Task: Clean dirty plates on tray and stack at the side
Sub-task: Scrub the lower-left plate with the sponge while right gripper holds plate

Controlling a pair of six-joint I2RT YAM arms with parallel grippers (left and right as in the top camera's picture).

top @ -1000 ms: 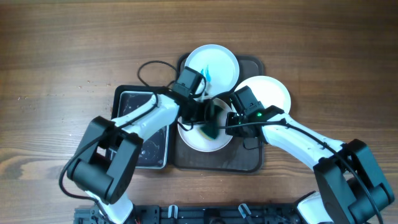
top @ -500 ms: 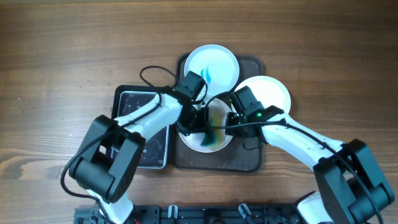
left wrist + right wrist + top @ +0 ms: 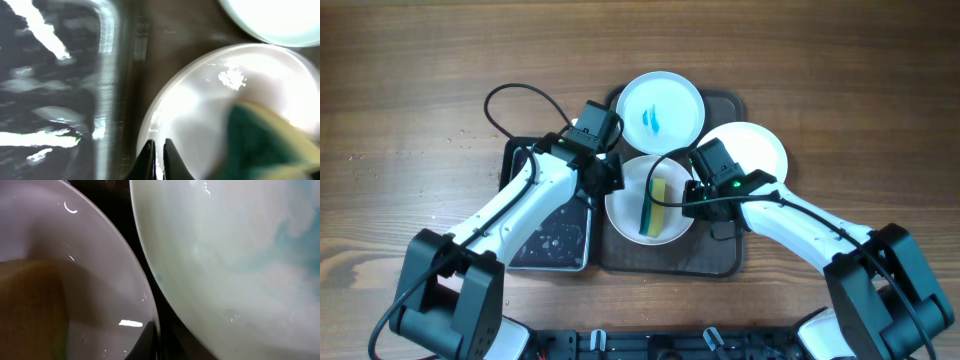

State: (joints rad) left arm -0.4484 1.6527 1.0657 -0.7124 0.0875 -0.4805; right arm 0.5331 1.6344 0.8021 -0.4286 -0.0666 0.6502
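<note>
Far L on the surface [image 3: 400, 80]: small black tray [image 3: 570, 240] w/ wet basin, L arm [image 3: 535, 195] reaching across it. L jaws are together, holding nothing, tips just over the L rim of the front plate [image 3: 625, 210]. That plate sits mid brown tray [image 3: 720, 255] w/ the sponge [image 3: 658, 207] lying loose in it, green side to the L, long axis running front-to-back, slightly tilted. So the sponge is just R of the L jaws, btwn both arms, a bit nearer the R one. Back plate [image 3: 661, 108] shows a teal smear [image 3: 652, 120], not cleaned yet. R jaws are closed at the front plate's R rim, prob. pinching it steady, so the L arm looks the free one: it'd need to open and come R across the sponge's short width. Third plate [image 3: 755, 148] overlaps the tray's R edge; no clear smear from above.
</note>
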